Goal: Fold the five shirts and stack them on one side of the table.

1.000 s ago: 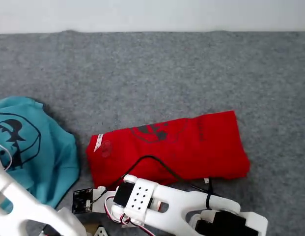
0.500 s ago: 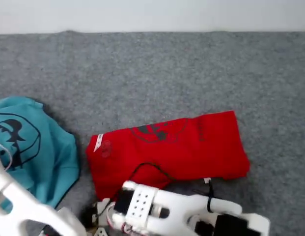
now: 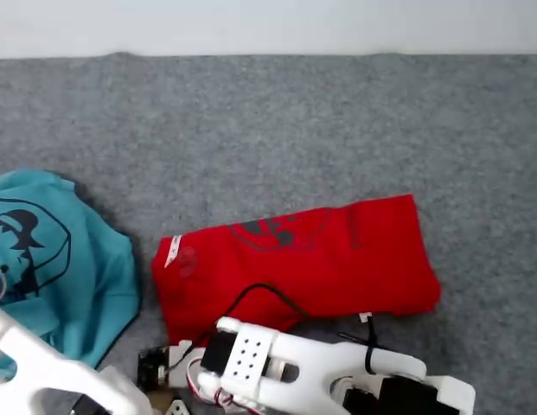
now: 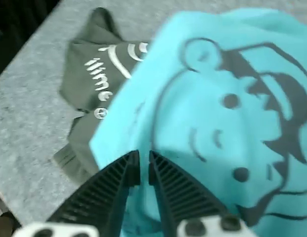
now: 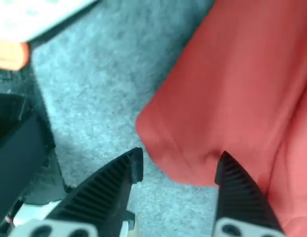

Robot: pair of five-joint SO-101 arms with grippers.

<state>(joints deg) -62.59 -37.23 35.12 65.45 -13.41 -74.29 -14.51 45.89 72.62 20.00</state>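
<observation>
High view: your right gripper (image 5: 179, 157) drew nearer, partly open at the folded red fabric shirt's (image 3: 337, 251) near-left corner, likely regrasping; left gripper (image 4: 144, 158) nearly closed.

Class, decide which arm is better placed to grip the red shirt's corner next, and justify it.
Right, probably: the right gripper, open, straddles a corner of the red shirt; the left gripper sits shut over the teal shirt.
</observation>
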